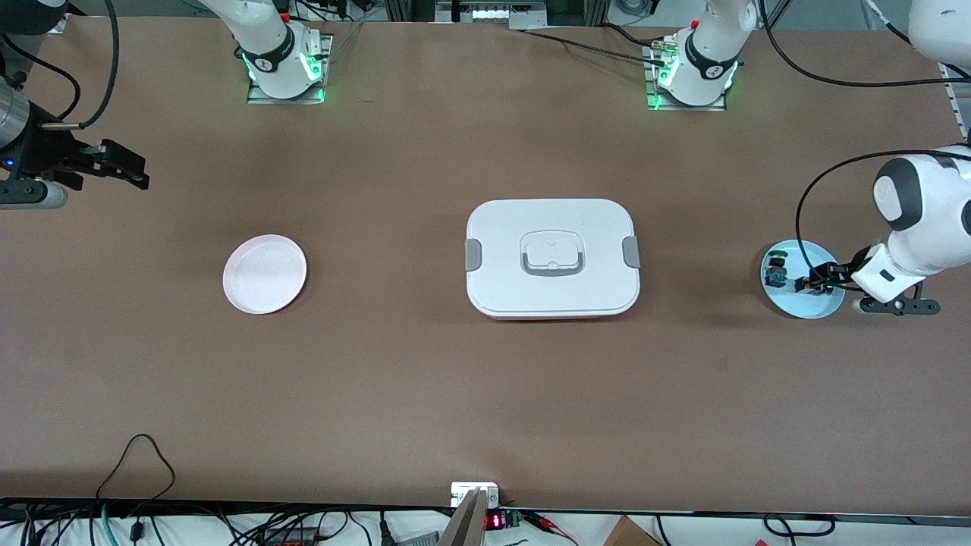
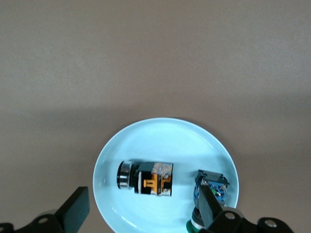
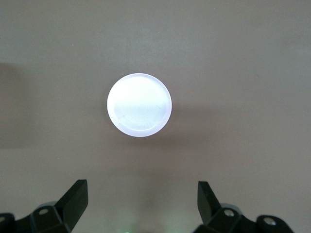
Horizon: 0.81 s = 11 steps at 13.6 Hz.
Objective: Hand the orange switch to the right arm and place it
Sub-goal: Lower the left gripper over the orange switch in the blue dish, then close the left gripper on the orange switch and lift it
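The orange switch [image 2: 146,178], black with an orange band and a silver-ringed end, lies on its side on a light blue plate [image 2: 160,136] toward the left arm's end of the table. In the front view this switch [image 1: 803,286] is mostly covered by the gripper. My left gripper [image 2: 144,208] hangs low over the plate [image 1: 823,303], open, one finger on each side of the switch and not touching it. In the front view the left gripper [image 1: 813,280] is over the plate's right side. My right gripper [image 1: 130,168] hangs open and empty at the right arm's end, above the table.
A blue-bodied, green-capped switch [image 2: 212,187] lies on the same plate beside one left finger [image 2: 208,206]; in the front view it [image 1: 775,271] sits near the rim. A pale pink plate [image 1: 265,274] [image 3: 139,105] lies toward the right arm's end. A white lidded box [image 1: 552,258] stands mid-table.
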Tool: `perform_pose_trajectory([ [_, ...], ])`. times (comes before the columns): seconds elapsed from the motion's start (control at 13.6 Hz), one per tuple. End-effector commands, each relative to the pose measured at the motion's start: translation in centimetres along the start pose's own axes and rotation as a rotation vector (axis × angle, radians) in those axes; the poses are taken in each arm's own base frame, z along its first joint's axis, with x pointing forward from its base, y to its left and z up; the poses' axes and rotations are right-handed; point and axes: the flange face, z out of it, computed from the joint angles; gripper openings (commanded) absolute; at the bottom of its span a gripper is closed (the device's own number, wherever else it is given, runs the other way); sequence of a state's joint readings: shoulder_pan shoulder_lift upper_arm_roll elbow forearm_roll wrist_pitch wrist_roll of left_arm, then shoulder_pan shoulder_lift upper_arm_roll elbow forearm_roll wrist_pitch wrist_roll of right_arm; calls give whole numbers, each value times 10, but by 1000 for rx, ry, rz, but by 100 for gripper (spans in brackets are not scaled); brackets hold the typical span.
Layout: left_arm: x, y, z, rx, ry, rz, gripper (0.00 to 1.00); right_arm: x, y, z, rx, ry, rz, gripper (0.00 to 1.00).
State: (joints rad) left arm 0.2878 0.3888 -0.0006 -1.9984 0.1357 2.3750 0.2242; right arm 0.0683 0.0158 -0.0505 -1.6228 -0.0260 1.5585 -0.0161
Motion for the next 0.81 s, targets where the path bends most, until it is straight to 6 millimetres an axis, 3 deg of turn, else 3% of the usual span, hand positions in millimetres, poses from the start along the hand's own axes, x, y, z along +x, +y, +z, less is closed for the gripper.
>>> perform_pose_trajectory([
  [0.0,-3,-7,18,-3,11,9,99,-3,-2,-6,8,14,-9,100],
  [0.29,-7,-11,43,-8,19,35,99,-2,-2,-2,8,8,2,100],
  [0.73,-15,-10,65,-16,14,51,99,-2,-1,-2,8,7,6,100],
])
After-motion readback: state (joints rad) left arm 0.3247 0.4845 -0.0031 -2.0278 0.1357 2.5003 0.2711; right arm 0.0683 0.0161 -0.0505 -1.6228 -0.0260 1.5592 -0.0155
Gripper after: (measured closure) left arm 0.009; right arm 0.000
